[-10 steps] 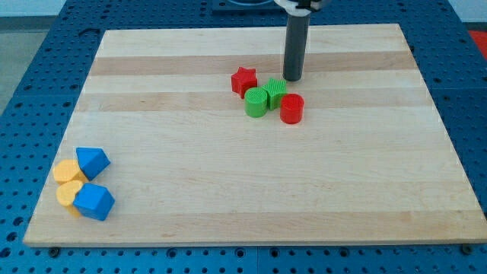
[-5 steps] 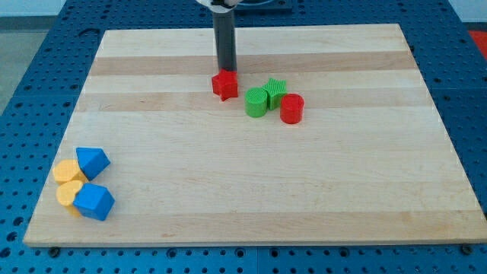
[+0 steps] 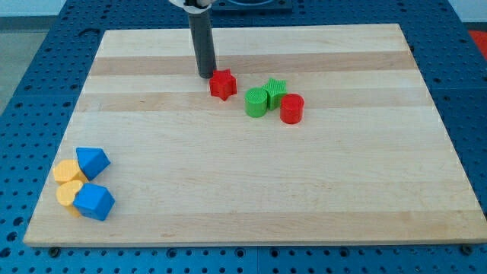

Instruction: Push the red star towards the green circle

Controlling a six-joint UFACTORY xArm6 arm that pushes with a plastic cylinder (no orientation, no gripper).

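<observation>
The red star point(image 3: 222, 84) lies on the wooden board point(image 3: 251, 190), left of the green circle point(image 3: 256, 102) with a small gap between them. My tip point(image 3: 206, 75) is just up and to the left of the red star, close to it or touching it. A green star point(image 3: 275, 89) sits right behind the green circle, and a red circle point(image 3: 291, 109) sits to the right of both.
At the view's bottom left is a cluster: a blue block point(image 3: 91, 161), another blue block point(image 3: 94, 201), and two yellow blocks point(image 3: 66, 171) point(image 3: 70, 193). A blue perforated table surrounds the board.
My rod moved from right of the blocks, near the green star, leftward across the top of the board to the star's upper left. The red star shifted left, away from the green circle.
</observation>
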